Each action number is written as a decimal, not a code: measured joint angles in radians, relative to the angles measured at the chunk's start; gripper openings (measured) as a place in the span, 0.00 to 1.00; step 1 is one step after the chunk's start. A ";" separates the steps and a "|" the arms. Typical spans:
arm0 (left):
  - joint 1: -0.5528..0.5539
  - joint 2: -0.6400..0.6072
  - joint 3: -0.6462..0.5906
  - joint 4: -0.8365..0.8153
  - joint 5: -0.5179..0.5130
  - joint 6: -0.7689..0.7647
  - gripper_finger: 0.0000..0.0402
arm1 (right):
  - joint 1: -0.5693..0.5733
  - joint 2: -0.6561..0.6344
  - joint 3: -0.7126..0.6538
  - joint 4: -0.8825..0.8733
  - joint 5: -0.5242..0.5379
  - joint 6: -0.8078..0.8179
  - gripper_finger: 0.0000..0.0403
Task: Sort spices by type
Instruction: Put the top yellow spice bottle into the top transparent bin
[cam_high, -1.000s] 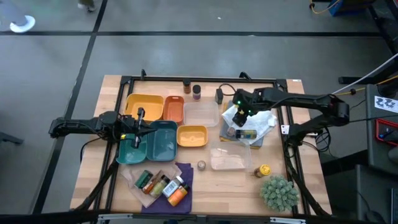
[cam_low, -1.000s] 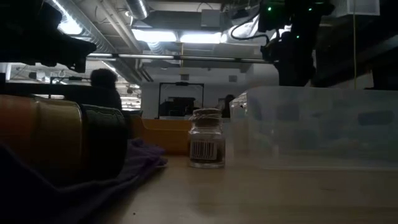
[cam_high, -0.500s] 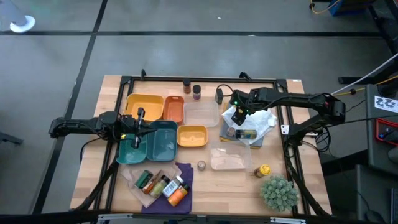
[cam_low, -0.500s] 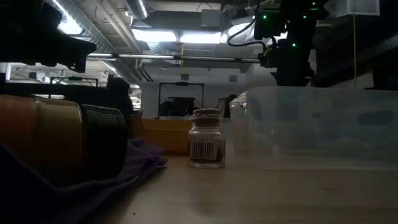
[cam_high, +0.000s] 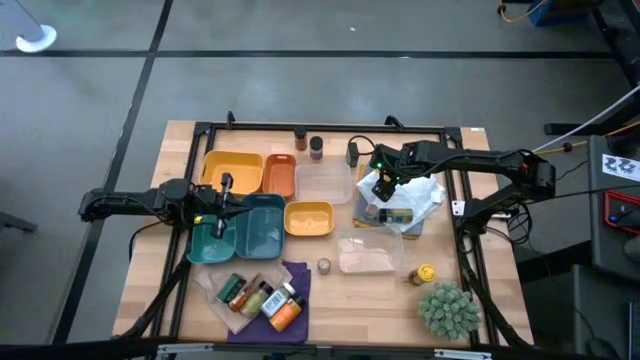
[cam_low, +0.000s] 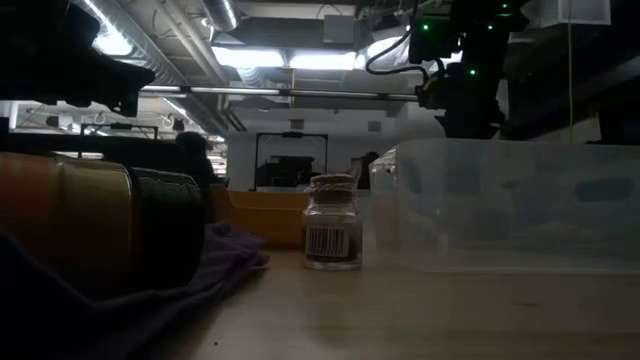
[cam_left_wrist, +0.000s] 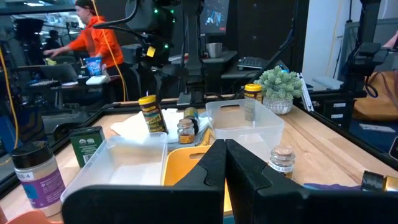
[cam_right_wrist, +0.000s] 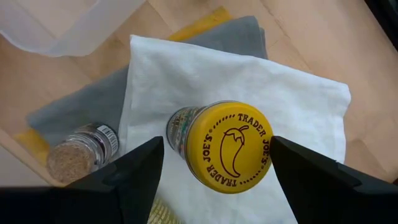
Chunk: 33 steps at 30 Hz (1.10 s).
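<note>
In the right wrist view a yellow-capped spice jar (cam_right_wrist: 233, 146) stands upright on a white cloth (cam_right_wrist: 186, 68). My right gripper (cam_right_wrist: 216, 148) is open above it, one finger on each side of the cap with a gap to each. In the high view the right gripper (cam_high: 381, 186) hides most of this jar. A second jar (cam_right_wrist: 78, 152) with brownish contents stands beside it, and a bottle (cam_high: 395, 214) lies on the same cloth. My left gripper (cam_high: 232, 205) is shut over the teal tray (cam_high: 255, 232), holding nothing.
Yellow tray (cam_high: 232, 172), orange tray (cam_high: 279, 175), two clear tubs (cam_high: 322, 183) (cam_high: 368, 252) and a small yellow tray (cam_high: 309, 218) fill the middle. Several spices lie on a purple cloth (cam_high: 262, 297). A corked jar (cam_high: 324, 265), a yellow-capped jar (cam_high: 425, 273) and a spiky plant (cam_high: 448, 308) stand nearby; two jars (cam_high: 308, 144) stand at the far edge.
My right gripper has moved a little down and toward the table's left, over the yellow-capped jar, and has then kept still. Nothing else on the table has moved.
</note>
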 joint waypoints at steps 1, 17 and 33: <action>0.000 0.000 0.000 0.000 0.000 0.000 0.00 | 0.000 0.000 0.000 0.000 0.000 0.000 0.73; 0.000 0.000 0.000 0.000 0.000 -0.001 0.00 | 0.001 0.001 0.079 -0.095 -0.028 0.074 0.73; 0.000 0.000 0.000 0.000 0.000 -0.001 0.00 | 0.000 0.000 0.079 -0.146 -0.019 0.101 0.73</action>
